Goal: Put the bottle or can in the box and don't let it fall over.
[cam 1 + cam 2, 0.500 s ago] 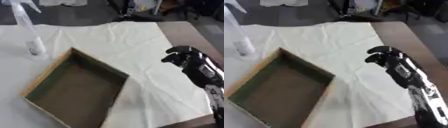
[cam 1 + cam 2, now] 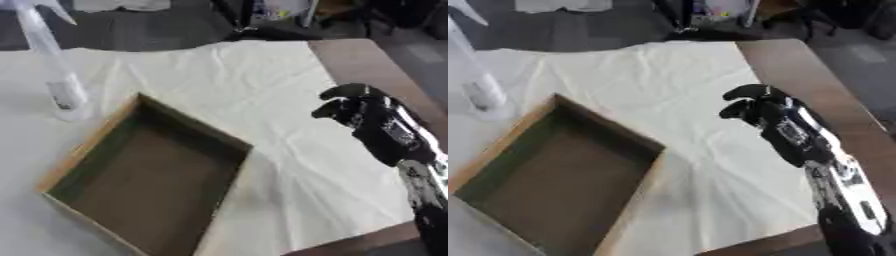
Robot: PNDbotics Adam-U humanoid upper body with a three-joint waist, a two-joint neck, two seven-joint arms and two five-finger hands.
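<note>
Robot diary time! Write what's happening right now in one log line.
bottle: upright on cloth, left of box | box: holds nothing | right hand: curled, holding nothing, right of box | left hand: unseen

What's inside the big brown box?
Nothing shows inside the shallow brown cardboard box: only its bare dark floor. The near wall hides a thin strip of floor behind it. The clear plastic spray bottle stands outside, beyond the box's far left corner.

Head stereo pair, looking down (near-identical overlap).
</note>
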